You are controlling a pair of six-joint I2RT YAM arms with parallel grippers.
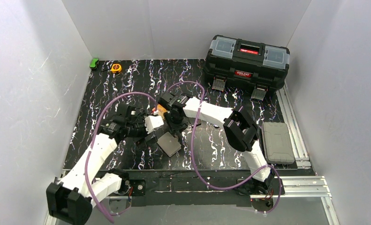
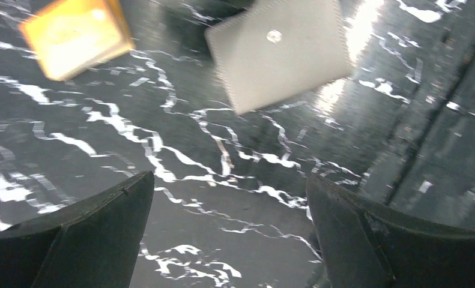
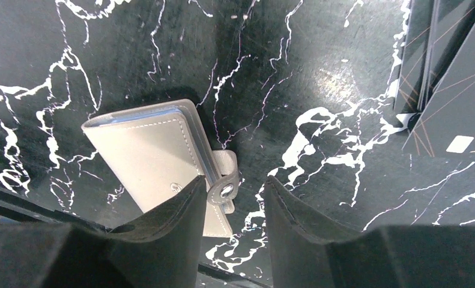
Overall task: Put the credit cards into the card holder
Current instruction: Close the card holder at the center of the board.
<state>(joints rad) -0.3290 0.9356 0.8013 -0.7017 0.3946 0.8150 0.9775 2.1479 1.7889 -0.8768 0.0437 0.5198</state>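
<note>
Card holder (image 3: pixel 145 150) under right pincer (image 3: pixel 233 183), part-open over snap tab (image 3: pixel 224 165); left pincer (image 2: pixel 229 177) released wide.

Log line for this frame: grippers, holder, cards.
left gripper open, empty | right gripper part-open over snap tab | card holder closed, flat on table | credit cards outside it

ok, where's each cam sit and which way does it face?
Top external: above, behind the bases, looking down at the table; both arms show.
Left wrist: faces down past its open end effector at card holder, orange block.
Right wrist: faces down at the card holder's snap tab; own fingers show.
Shared: card holder, in all three.
</note>
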